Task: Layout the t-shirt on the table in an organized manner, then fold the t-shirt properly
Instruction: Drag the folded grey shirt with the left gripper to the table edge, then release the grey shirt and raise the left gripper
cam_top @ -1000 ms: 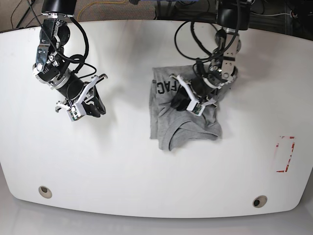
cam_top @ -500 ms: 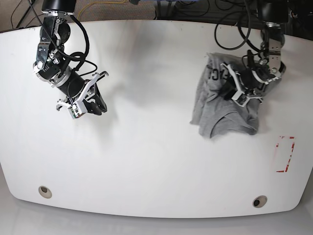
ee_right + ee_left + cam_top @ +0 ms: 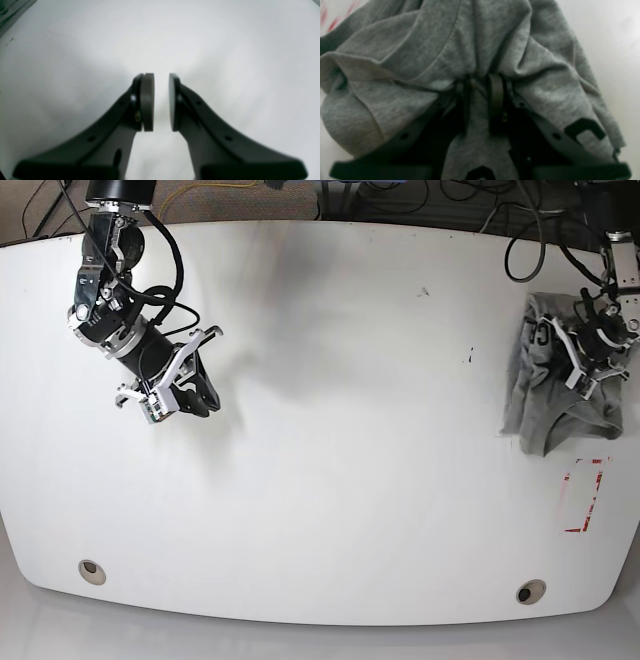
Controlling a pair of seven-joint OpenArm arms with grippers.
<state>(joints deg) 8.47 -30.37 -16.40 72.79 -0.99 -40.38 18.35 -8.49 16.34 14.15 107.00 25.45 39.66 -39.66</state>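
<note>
The t-shirt (image 3: 545,395) hung bunched in the left claw (image 3: 590,355), just above the red mark (image 3: 585,495); unspread, unfolded. The right claw (image 3: 161,102) stood narrow, empty, over the bench (image 3: 350,430).

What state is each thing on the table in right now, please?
T-shirt: bunched, unfolded, at the table's edge, pinched by the left gripper.
Left gripper: shut on the shirt.
Right gripper: empty, jaws slightly apart, over bare table.
Table: white, red mark beside the shirt.
</note>
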